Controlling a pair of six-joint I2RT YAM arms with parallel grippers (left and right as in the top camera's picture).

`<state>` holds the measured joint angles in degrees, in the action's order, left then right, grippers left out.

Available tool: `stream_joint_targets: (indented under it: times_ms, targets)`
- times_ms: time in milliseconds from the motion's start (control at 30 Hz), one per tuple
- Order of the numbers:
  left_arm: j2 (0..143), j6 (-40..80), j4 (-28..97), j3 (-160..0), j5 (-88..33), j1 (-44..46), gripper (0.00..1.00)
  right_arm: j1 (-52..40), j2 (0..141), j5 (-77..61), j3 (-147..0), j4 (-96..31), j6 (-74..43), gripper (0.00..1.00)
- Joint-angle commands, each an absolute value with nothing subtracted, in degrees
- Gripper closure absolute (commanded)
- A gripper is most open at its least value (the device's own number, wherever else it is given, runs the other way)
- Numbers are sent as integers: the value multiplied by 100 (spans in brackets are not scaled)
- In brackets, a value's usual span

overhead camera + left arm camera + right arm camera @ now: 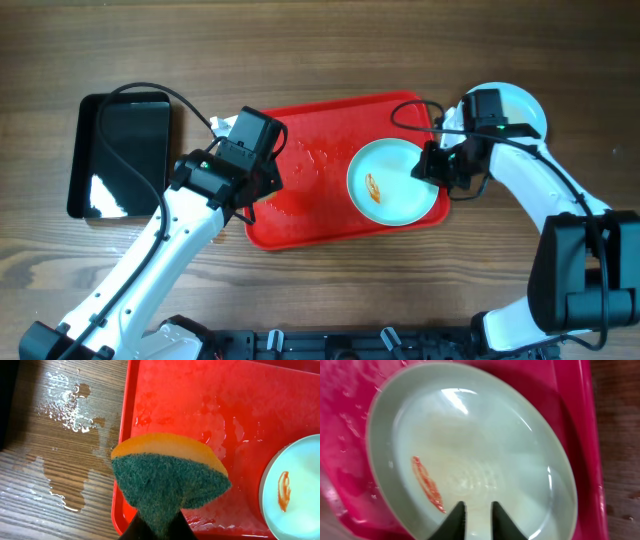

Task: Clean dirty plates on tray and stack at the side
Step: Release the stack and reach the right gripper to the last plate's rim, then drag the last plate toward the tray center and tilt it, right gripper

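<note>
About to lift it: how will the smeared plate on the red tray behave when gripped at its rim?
The plate looks rigid and glossy, probably slippery, since the tray is wet. Shallow and flat-seated, it should slide rather than tip if pushed.

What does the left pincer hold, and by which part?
The left pincer holds the sponge, pinched at its lower green edge, above the red tray.

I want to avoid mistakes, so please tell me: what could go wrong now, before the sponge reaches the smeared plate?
1. The tray is wet, so the plate may slide when the sponge presses on it.
2. The right tool hangs low over the plate; the left tool could bump it while scrubbing the smear.
3. Water lies on the table; more may spill.
</note>
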<state>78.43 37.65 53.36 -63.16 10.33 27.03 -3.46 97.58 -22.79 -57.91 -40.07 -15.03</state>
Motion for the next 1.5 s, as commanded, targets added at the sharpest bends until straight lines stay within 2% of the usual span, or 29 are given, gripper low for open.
stream_joint_targets:
  times_ms: [0,67,100,167,267,333,367,767,867,1000,1100,1233,1467]
  targets:
    - [7876,3817,5343,-6283,965,2683,93,-340,9850,-1181,-6121,-3964,-1496,68]
    - [7876,3820,5341,-6283,965,2683,93,-316,9850,-864,-6156,-3719,-1278,46]
    - [7876,3820,5341,-6283,965,2683,93,-307,9850,-904,-6156,-3594,-956,41]
    - [7876,3820,5339,-6283,965,2683,93,-305,9856,-939,-6156,-3479,-414,41]
    - [7876,3822,5275,-6283,965,2683,94,-307,9894,-965,-6147,-3395,185,50]
    - [7876,3822,5214,-6283,963,2683,94,-320,9944,-1216,-6139,-3264,237,62]
    - [7876,3822,5194,-6283,963,2683,93,-322,9974,-1339,-6139,-3225,314,64]
    - [7876,3820,5190,-6283,965,2683,93,-355,10532,-1160,-6139,-3286,449,64]
    - [7876,3820,5192,-6283,965,2683,93,-360,10545,-1249,-6139,-3378,432,74]
    - [7876,3822,5188,-6283,965,2683,93,-438,10547,-1372,-6139,-3730,412,80]
    - [7876,3822,5188,-6283,961,2685,94,-561,10556,-1372,-6139,-4007,82,83]
    - [7876,3822,5188,-6283,875,2687,94,-810,10556,-1378,-6134,-4121,-733,96]
    - [7876,3820,5192,-6283,749,2687,93,-1555,10556,-1396,-5861,-3577,-1487,94]
